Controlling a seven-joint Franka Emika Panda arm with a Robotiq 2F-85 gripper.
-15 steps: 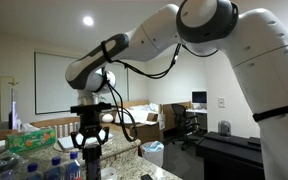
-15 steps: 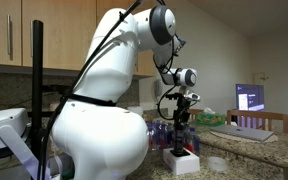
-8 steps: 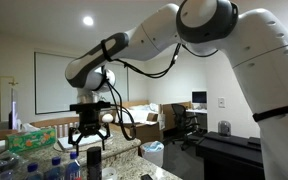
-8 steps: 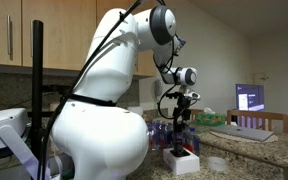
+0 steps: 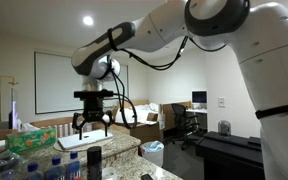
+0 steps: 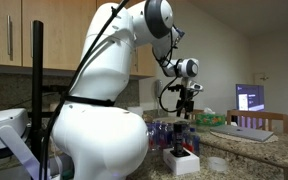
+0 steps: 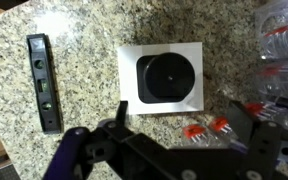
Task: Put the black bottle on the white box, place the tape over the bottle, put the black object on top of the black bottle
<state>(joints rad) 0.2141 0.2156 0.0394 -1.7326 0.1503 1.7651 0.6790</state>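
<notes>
- In an exterior view, the gripper (image 5: 92, 125) now hangs above the black bottle (image 5: 93, 160). A second ago it was down around the bottle with its jaws closer together. They have since spread wide and risen clear, and they hold nothing.
- In the same view the bottle stands upright on its own below the open jaws, with a clear gap between them.
- In an exterior view from the arm's other side, the gripper (image 6: 185, 110) has also lifted. The bottle (image 6: 181, 148) sits on the white box (image 6: 182, 164) on the counter, no longer touched.
- In the wrist view, looking straight down, the bottle's round dark top (image 7: 169, 77) lies inside the outline of the white box (image 7: 127, 100). The gripper (image 7: 174, 150) has its dark fingers spread to either side at the bottom edge.
- The long black object (image 7: 44, 83) lies flat on the speckled counter (image 7: 84, 25), well apart from the box. Clear bottles (image 7: 279, 40) crowd the right edge.
- The first step looks finished. The tape comes next, and a clear round roll that looks like it sits on the counter in an exterior view.
</notes>
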